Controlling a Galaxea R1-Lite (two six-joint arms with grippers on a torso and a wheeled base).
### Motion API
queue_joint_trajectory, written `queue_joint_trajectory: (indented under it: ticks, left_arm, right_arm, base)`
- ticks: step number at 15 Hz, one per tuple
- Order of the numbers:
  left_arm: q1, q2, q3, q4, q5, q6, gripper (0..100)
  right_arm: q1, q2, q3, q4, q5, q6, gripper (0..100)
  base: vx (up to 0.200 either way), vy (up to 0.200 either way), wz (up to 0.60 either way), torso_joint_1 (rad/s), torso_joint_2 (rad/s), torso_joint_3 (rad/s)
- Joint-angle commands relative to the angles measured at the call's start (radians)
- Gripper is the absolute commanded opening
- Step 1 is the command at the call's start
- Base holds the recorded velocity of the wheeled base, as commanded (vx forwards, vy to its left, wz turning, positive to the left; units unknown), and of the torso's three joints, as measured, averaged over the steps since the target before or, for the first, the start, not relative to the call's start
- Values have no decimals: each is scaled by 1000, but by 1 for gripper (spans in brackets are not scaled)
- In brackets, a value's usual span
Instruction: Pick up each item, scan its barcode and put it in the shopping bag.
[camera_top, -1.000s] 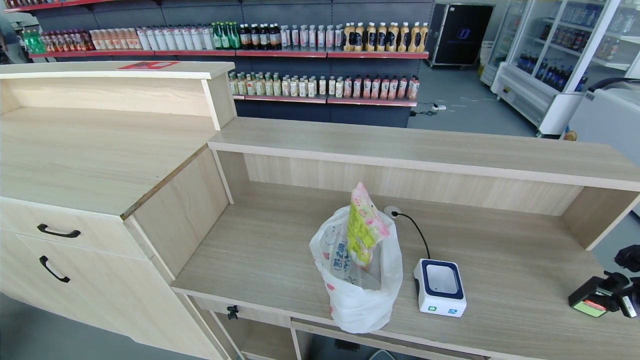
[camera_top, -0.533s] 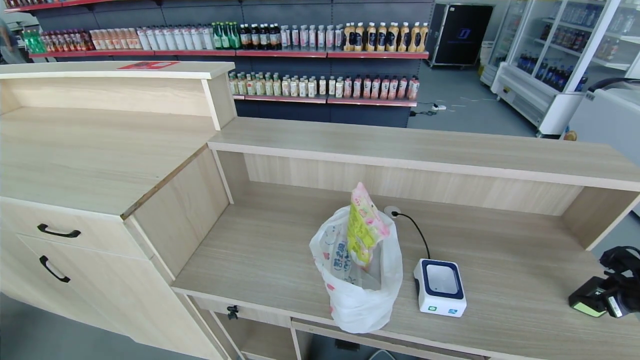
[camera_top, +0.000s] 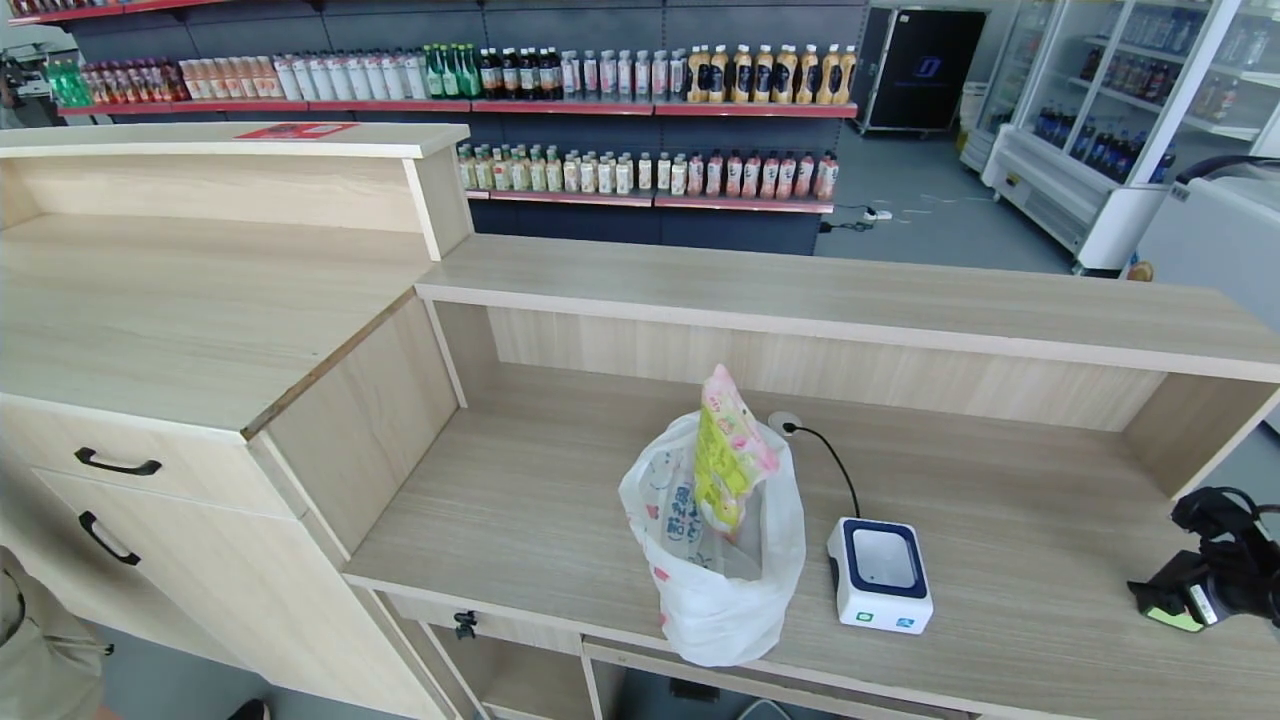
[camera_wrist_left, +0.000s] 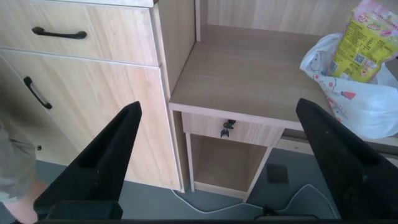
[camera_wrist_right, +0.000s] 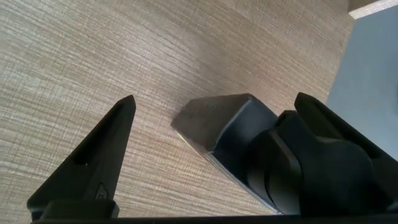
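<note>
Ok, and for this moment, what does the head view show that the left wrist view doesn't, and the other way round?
The head view adds the barcode scanner with its black cable, a dark green-faced box at the right end of the counter, and the bottle shelves behind. The left wrist view adds the left gripper, fingers wide apart, and the open recess under the counter. Both show the white shopping bag with the yellow snack packet sticking out, and the two black cabinet handles.
</note>
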Motion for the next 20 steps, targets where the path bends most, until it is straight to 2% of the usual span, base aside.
queue_joint_trajectory:
  ticks: [1,8,11,12,14,16,17,18,20]
  left_arm:
    - [0,0,0,0,0,0,100]
    - [0,0,0,0,0,0,100]
    - [0,0,0,0,0,0,100]
    - [0,0,0,0,0,0,100]
    - [0,0,0,0,0,0,100]
    - [0,0,0,0,0,0,100]
    - [0,0,0,0,0,0,100]
    - [0,0,0,0,0,0,100]
    - [0,0,0,0,0,0,100]
  right_arm:
    - [3,9,2,-1,0,-2,0]
    - [26,-3,-3,-16,0,-47,0]
    - [53,-146,25,-59,0,-165,0]
    - [58,-250,70,-59,4,-203,0]
    - [70,-528,240,-69,34,-268,0]
    - [89,-749,438,-167,226,-377,0]
    - [144,-836,478,-161,350,-438,0]
    - [222,-911,482,-135,438,-561,0]
    - [465,-1005,481,-52,453,-785,0]
  base:
    - [0,0,0,0,0,0]
    - [0,0,0,0,0,0]
    - [0,0,0,0,0,0]
    - [0,0,0,0,0,0]
    - [0,0,0,0,0,0]
    - [0,0,0,0,0,0]
    - [0,0,0,0,0,0]
    - [0,0,0,0,0,0]
    - [0,0,0,0,0,0]
